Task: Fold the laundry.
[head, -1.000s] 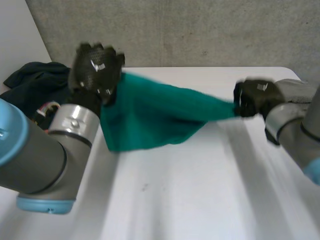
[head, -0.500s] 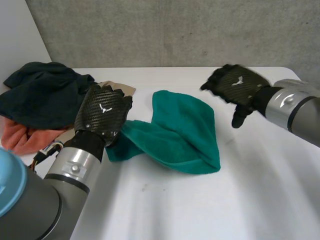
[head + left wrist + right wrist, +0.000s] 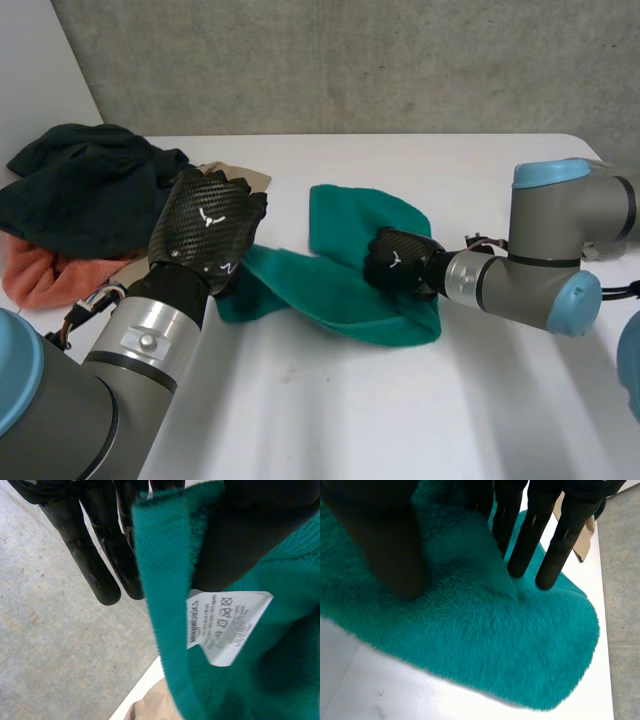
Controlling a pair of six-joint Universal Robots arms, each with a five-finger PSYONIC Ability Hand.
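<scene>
Pinching the nine-o'clock edge of the green towel (image 3: 330,290), our left hand (image 3: 208,232) clamps it under the thumb. Our right hand (image 3: 398,262) lays straight, parted fingers (image 3: 524,545) on its three-o'clock part.

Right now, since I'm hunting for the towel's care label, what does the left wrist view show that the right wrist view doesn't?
Only the left wrist view: the white care label sewn at the green towel's edge, which the left hand pinches between straight fingers and thumb. Only the right wrist view: the right hand, straight fingertips pressing the towel's pile, and the white table under it. Both: the green towel and a bit of beige cloth.
</scene>
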